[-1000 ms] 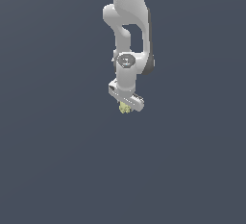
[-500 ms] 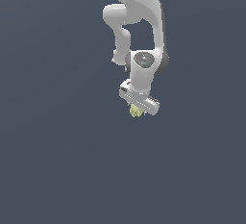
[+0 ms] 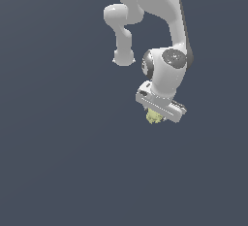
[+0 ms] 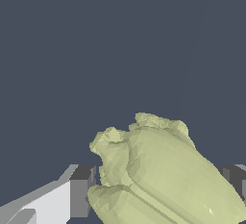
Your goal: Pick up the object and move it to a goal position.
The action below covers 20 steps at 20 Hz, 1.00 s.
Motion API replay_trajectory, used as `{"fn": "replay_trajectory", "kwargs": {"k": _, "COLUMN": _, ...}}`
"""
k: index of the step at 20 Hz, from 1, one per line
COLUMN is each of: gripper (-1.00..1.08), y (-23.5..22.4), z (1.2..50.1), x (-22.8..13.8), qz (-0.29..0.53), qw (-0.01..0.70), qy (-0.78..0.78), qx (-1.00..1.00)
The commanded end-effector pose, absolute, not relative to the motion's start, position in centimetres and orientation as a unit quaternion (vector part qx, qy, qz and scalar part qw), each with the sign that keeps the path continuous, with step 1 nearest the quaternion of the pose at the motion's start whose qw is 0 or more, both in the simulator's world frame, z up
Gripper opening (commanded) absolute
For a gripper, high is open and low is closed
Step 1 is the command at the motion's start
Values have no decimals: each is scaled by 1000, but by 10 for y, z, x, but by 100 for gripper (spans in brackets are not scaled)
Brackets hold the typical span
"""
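Gripper [image 3: 156, 116]: white, at the end of the bent Panda arm [image 3: 167, 70]; jaws closed on the object [image 3: 153, 117], one finger [image 4: 79, 192] at each side; object: pale yellow-green knobbly lump, protruding beneath the gripper; surroundings: plain dark grey-blue ground [image 3: 58, 162].

Honestly there's not much of a surface to talk about, just a flat dark slate-blue ground [image 3: 58, 171] filling the whole exterior view, same plain colour edge to edge. The wrist view shows the same dark expanse. Can't make out anything resting directly on it.
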State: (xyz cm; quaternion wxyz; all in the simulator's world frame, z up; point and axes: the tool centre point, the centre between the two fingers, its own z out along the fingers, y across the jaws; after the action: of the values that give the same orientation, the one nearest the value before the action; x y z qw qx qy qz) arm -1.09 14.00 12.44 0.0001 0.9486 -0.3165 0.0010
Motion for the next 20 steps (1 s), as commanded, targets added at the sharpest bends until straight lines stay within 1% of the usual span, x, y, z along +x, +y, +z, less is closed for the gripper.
{"fn": "replay_trajectory", "kwargs": {"k": 1, "gripper": -100, "y": 155, "z": 133, "x": 1, "qz": 1, "qw": 0, "qy": -317, "qx": 948}}
{"fn": "replay_trajectory", "kwargs": {"k": 11, "gripper": -100, "y": 203, "z": 161, "x": 42, "qz": 0, "qw": 0, "qy": -317, "qx": 948}}
{"fn": "replay_trajectory", "kwargs": {"k": 20, "gripper": -100, "y": 224, "z": 173, "x": 61, "qz": 0, "qw": 0, "qy": -317, "qx": 948}}
